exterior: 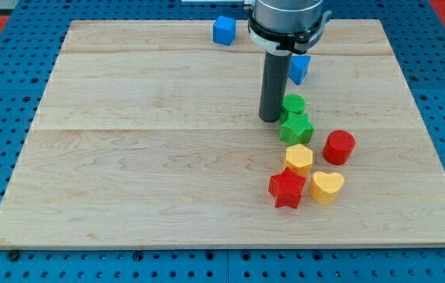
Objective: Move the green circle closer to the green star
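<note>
step: closing push judged nearly done | green circle (293, 104) touching green star (296, 127) at its 12 o'clock | tip (270, 119) at circle's 8 o'clock | end effector: bare rod, nothing gripped | next: only slight nudge toward 6 needed

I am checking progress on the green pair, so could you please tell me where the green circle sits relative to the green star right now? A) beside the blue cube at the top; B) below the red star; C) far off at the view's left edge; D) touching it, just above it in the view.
D: the green circle sits directly against the green star, just above it, with my tip at their left.
</note>
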Controlling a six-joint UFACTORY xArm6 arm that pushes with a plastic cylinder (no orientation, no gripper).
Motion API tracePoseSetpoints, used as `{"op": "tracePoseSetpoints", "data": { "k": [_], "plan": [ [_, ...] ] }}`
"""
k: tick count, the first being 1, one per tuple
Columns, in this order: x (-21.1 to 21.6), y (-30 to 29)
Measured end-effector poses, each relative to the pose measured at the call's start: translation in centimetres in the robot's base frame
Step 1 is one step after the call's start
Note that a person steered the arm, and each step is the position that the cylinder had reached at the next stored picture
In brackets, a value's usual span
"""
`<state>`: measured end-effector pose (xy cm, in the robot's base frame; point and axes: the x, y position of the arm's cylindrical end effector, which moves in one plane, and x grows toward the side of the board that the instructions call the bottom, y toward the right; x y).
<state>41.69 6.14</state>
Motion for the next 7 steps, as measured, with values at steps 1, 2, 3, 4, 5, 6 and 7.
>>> {"op": "tracePoseSetpoints", "data": {
  "k": [1, 2, 3, 4, 5, 6, 7],
  "plan": [
    [-2.1, -3.1],
    [-4.2, -3.6],
    [-5.5, -3.1],
    [-3.5, 0.4],
    [-1.6, 1.1],
    [-0.5, 1.1],
    [0.8, 1.1]
  ]
}}
